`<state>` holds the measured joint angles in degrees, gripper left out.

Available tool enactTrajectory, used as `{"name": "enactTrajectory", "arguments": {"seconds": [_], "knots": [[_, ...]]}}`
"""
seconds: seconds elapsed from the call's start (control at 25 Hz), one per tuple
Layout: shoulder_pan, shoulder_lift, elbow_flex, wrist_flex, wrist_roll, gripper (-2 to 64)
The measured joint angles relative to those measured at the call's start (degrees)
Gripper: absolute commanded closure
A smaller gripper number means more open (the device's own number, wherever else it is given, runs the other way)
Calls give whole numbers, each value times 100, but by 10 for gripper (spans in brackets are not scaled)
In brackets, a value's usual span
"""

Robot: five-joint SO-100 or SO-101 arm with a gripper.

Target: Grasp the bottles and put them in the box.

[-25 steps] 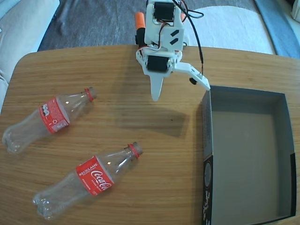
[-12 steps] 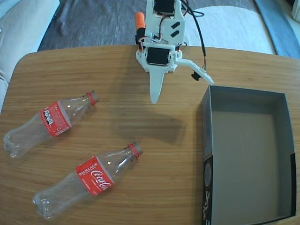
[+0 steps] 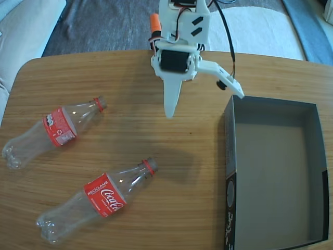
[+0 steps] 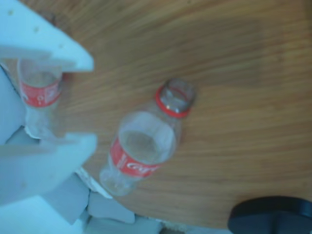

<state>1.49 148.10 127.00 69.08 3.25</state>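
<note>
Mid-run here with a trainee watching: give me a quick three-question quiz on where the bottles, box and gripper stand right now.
1. True or false: the box already holds a bottle.
2. In the fixed view, which bottle lies nearer the picture's lower edge: A, the upper-left bottle, or B, the lower bottle?
3. Fill in: the gripper is ____, its fingers spread and holding nothing.

Key
1. False: the grey inside is bare, and both bottles lie on the wooden table.
2. B.
3. Open. It hangs above the table left of the box's far corner; the wrist view shows both bottles below it.
</note>
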Motion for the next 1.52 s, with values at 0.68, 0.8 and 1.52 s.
{"name": "enactTrajectory", "arguments": {"seconds": [0.68,0.8,1.52], "knots": [[0,-3929,-3410,571,-1960,311],[290,-4140,-3779,571,-2707,313],[1547,-5045,-4781,571,-6231,306]]}}
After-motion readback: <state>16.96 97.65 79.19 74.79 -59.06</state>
